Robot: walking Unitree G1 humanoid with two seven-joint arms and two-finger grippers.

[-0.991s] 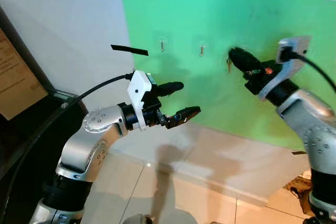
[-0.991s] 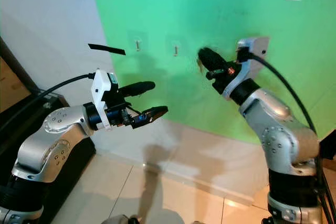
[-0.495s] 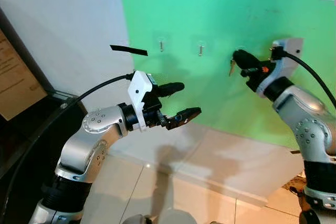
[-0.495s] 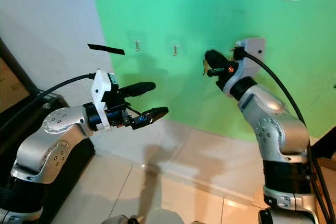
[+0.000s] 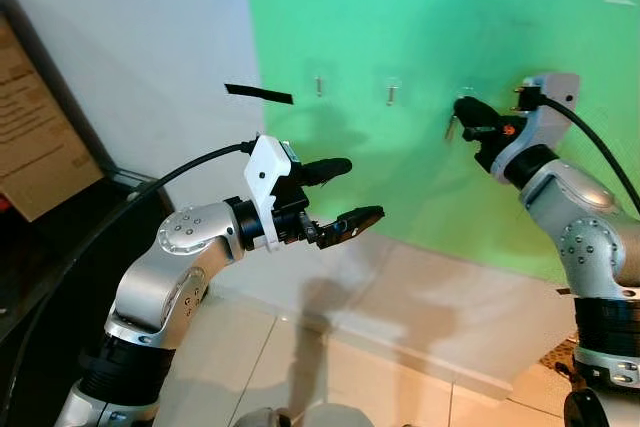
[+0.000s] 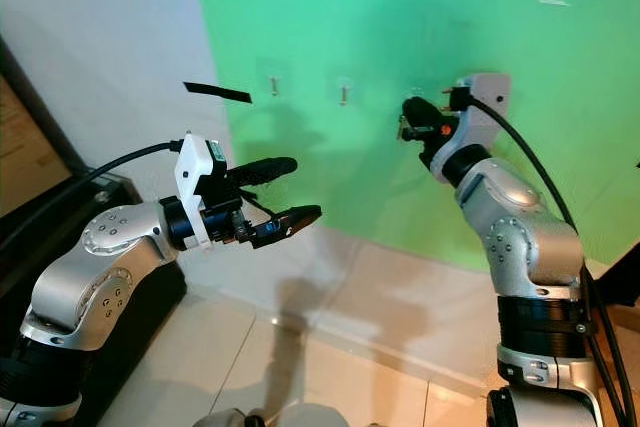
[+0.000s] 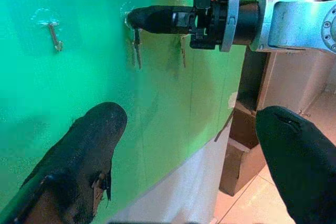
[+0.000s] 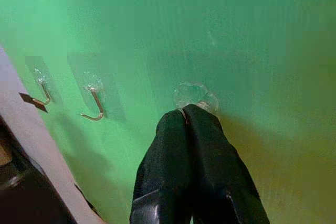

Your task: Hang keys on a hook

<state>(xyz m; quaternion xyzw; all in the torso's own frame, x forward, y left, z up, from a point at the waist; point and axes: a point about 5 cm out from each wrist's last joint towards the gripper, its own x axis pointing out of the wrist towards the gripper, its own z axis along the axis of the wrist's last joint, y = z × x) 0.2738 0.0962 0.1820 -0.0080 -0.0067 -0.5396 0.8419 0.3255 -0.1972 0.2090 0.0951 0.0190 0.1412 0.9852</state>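
Keys: the keys (image 7: 136,45) hang down from the tips of my right gripper, right against the green wall (image 5: 560,197). They look small and thin.

Hook: a clear stick-on hook (image 8: 195,95) sits on the green wall, just past my right fingertips. The tips touch it or almost touch it. I cannot tell if the keys are on the hook.

Right gripper: my right gripper (image 5: 462,108) is up at the green wall, with its tips at the hook. Its two black fingers (image 8: 202,145) are pressed together, pinching the top of the keys.

Other hooks: two more hooks (image 5: 320,85) (image 5: 391,93) are stuck on the green wall, to the left of my right gripper. Both are bare.

Left gripper: my left gripper (image 5: 340,192) is held out in the air in front of me, away from the wall. Its two fingers are wide apart, with nothing between them.

Wall: the green part meets a white wall (image 5: 130,47) on the left. Black tape strips (image 5: 258,95) are stuck near where they meet.

Floor: pale tiles (image 5: 260,357) are below my arms.

Left side: a dark cabinet (image 5: 40,257) stands by the white wall.
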